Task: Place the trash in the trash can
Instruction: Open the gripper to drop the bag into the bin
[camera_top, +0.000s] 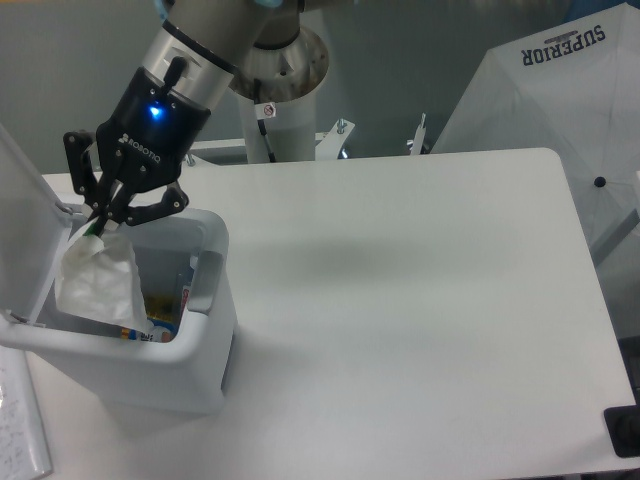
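My gripper (103, 222) is shut on the top edge of the wrinkly translucent white wrapper (98, 283), a piece of the trash with a small green mark at the pinch. The wrapper hangs straight down into the open mouth of the white trash can (205, 352) at the table's left, its lid (20, 190) tipped up on the left. A grey latch tab (205, 283) sits on the can's right rim. Colourful items lie at the can's bottom. No bottle shows.
The arm's white base column (290, 95) stands behind the table's far edge. A white umbrella marked SUPERIOR (560, 90) leans at the right, past the table. A white sheet (20, 420) lies at the lower left, a dark object (622, 430) at the lower right corner.
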